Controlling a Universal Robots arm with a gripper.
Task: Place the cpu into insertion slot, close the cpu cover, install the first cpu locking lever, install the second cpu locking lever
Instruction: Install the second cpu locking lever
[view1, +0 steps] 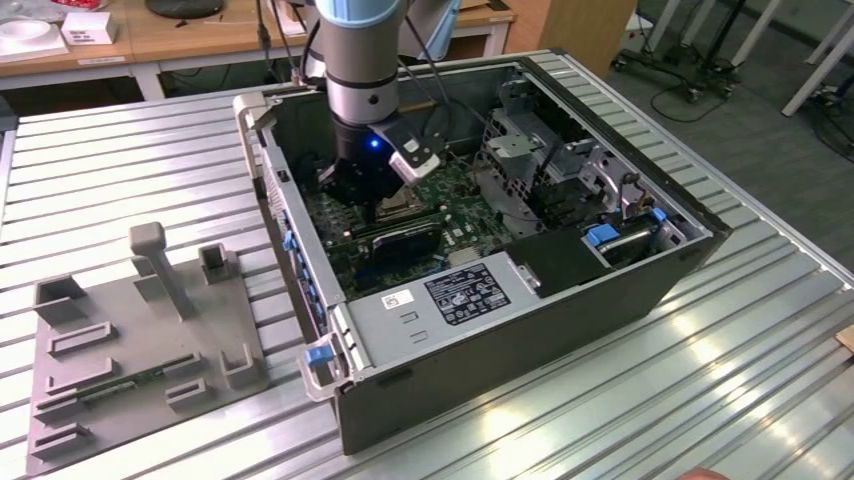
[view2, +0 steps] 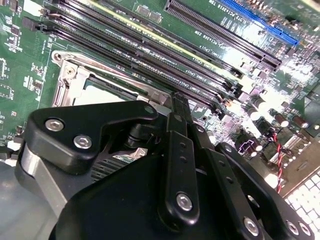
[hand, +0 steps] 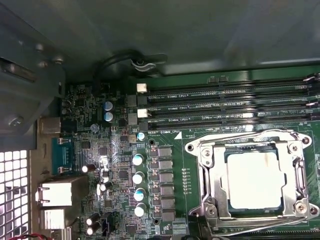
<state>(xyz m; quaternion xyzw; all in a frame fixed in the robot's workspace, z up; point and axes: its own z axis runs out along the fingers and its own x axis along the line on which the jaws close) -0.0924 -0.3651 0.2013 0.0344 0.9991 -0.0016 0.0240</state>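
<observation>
The gripper (view1: 378, 197) hangs inside the open computer case (view1: 667, 270), low over the insertion slot (hand: 252, 182); it is clenched on nothing. The cpu (hand: 255, 179) lies seated in that slot just under the tool, with the cpu cover (hand: 212, 172) folded down around it

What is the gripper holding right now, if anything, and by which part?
Nothing. The gripper sits low over the insertion slot, where the cpu already lies under the closed cpu cover.
</observation>
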